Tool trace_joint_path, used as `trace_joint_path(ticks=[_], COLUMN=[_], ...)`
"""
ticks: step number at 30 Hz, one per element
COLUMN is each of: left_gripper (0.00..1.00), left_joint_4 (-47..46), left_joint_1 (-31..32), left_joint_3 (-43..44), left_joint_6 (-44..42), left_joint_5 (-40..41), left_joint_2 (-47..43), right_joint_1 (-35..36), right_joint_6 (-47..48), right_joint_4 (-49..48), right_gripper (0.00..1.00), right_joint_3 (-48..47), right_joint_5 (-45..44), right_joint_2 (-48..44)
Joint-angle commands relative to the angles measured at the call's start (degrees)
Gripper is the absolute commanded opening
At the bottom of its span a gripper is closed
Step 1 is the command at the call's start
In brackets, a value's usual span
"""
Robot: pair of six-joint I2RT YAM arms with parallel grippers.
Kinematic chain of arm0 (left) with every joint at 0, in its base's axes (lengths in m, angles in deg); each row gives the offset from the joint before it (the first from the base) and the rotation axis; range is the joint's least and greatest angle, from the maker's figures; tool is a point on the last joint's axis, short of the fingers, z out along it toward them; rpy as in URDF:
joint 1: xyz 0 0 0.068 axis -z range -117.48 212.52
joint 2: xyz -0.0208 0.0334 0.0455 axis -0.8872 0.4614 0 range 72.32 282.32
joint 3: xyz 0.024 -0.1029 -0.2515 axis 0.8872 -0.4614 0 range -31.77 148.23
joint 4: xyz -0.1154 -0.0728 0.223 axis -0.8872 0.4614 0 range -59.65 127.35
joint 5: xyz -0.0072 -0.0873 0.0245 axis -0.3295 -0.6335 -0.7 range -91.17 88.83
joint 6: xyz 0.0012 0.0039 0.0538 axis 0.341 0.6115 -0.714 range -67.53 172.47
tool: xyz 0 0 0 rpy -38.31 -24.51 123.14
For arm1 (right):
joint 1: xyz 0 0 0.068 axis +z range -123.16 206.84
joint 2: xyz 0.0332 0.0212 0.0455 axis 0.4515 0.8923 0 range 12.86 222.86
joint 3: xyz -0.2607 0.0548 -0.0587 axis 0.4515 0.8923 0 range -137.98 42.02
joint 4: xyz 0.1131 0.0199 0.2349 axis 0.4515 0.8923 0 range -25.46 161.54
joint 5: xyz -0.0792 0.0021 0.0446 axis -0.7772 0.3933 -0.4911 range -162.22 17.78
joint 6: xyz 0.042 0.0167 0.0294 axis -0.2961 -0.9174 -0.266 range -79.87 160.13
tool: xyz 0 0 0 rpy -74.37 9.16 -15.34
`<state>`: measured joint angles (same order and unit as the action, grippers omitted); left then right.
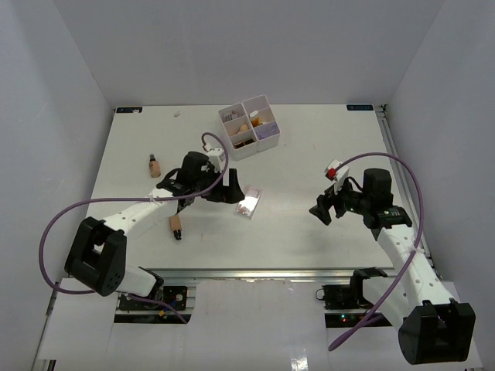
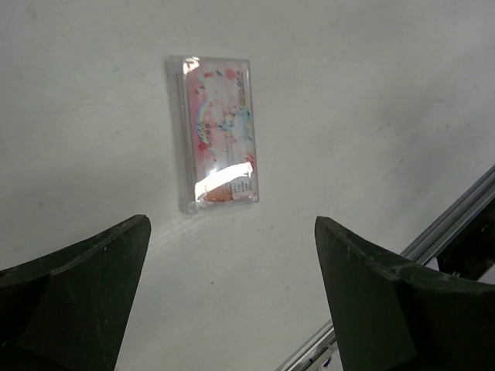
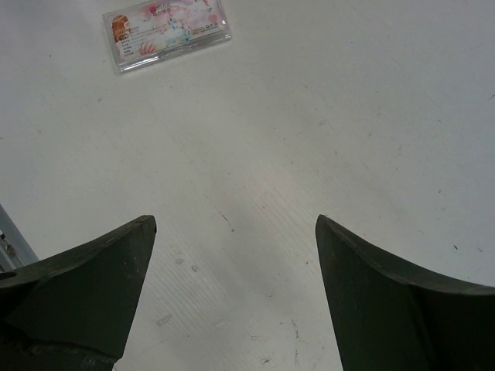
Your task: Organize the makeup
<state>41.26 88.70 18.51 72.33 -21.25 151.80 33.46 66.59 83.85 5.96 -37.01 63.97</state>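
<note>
Both grippers are spread wide and hold nothing. The clear pink palette (image 1: 249, 202) lies flat near the middle of the desk (image 1: 309, 139), a little toward the near edge. The left gripper (image 1: 230, 193) hangs just beside it on the side facing the left edge, while the right gripper (image 1: 322, 210) is well apart, toward the right edge.

From the left wrist, the palette (image 2: 216, 131) sits ahead of the open fingers (image 2: 93, 270), not yet between them. Its long axis points away, so the jaws would close across its narrow width, and the left arm looks the one to take it. The right wrist view catches the palette (image 3: 166, 32) only in its far corner.

Only the top view shows the white box (image 1: 247, 127) by the far edge and a tan bottle (image 1: 176, 226) toward the near left corner.
</note>
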Motion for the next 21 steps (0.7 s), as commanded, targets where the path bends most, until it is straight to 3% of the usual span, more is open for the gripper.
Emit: trace_joint_path(ticks=[1, 13, 21], left_gripper=[0.98, 0.98, 0.98], left_joint_4=[-0.05, 2.84, 4.88], left_joint_1=[7.86, 17.15, 20.33], left_joint_3=[0.84, 10.97, 13.43], left_joint_6=[1.37, 0.55, 1.3], left_joint_5=[11.52, 29.55, 33.09], left_joint_2=[3.3, 19.68, 23.72], right_joint_1=[-1.15, -2.41, -2.57], right_joint_6=[-1.23, -1.42, -1.57], right_joint_4=[-1.76, -1.73, -1.73], right_gripper=[0.9, 0.9, 0.9], right_joint_3=[-0.16, -0.16, -0.16], right_joint_5=[1.74, 1.97, 2.05], right_joint_2=[-0.52, -1.64, -1.72])
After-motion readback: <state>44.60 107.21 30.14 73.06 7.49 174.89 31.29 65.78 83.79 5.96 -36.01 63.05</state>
